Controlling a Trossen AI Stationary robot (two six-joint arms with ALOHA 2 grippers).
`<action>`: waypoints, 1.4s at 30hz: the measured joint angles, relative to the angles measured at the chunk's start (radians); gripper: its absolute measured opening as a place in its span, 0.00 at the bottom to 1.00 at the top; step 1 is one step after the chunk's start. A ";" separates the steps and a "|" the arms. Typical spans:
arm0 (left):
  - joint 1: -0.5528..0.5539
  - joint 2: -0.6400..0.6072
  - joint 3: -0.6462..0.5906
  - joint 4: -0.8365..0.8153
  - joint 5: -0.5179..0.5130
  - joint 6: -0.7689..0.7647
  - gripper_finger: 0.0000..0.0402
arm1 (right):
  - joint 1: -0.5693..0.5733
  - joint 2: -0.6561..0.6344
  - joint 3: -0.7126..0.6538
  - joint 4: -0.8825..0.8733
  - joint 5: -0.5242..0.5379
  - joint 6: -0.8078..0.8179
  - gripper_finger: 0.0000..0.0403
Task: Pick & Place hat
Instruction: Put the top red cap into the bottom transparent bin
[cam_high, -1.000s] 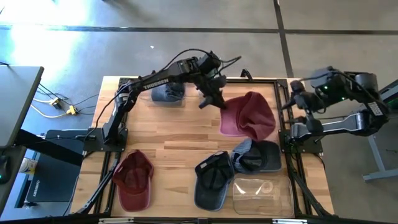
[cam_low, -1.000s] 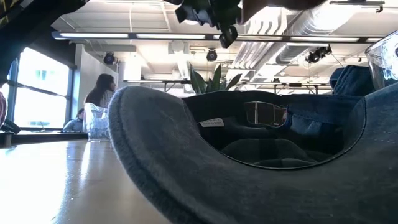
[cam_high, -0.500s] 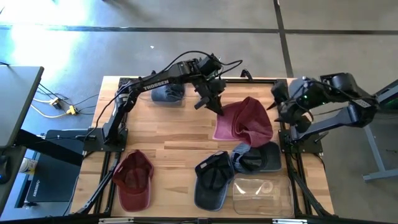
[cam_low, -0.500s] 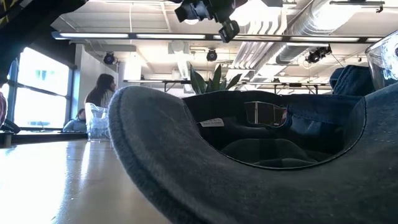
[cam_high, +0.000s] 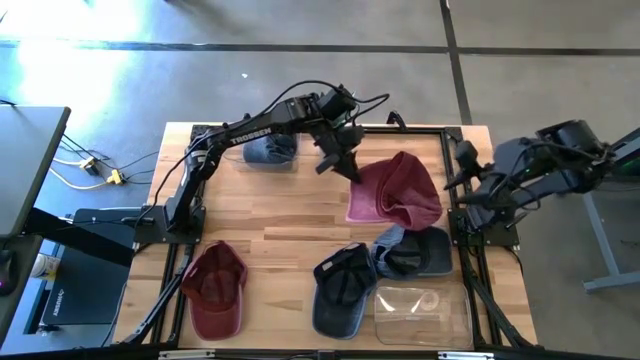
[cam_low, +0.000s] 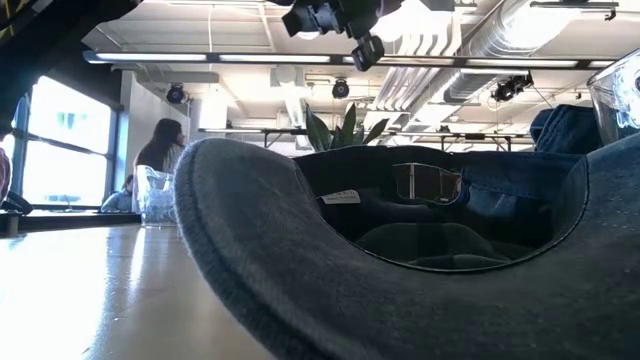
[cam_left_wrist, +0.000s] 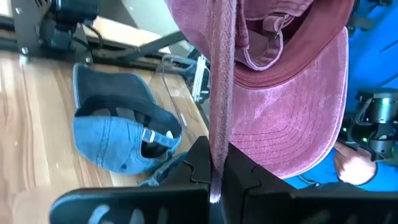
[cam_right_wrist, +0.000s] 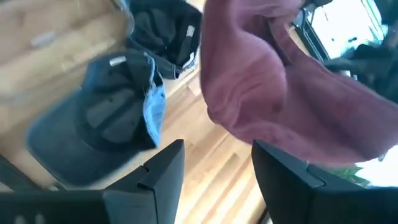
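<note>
Here left hand (cam_high: 348, 170) pinches the maroon cap (cam_high: 400, 190) by its brim, lifted over the table (cam_high: 290, 215). Right hand (cam_right_wrist: 214, 163) spread, seemingly just beside the cap.

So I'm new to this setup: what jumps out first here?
The left gripper holds a maroon cap by its edge, just right of the table's middle. The right gripper waits open at the table's right edge, facing that cap. More caps lie along the near edge: a red one at left, dark and blue ones beside a clear bin.
</note>
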 joint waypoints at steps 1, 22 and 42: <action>0.000 0.000 0.000 0.018 0.000 -0.012 0.00 | 0.005 0.008 0.000 0.000 0.015 -0.035 0.45; -0.001 0.001 0.000 0.155 -0.067 -0.118 0.01 | 0.007 0.157 0.000 0.083 0.032 -0.124 0.26; 0.082 0.008 -0.001 -0.194 -0.503 0.125 0.54 | -0.091 0.237 0.003 0.110 -0.457 1.123 0.03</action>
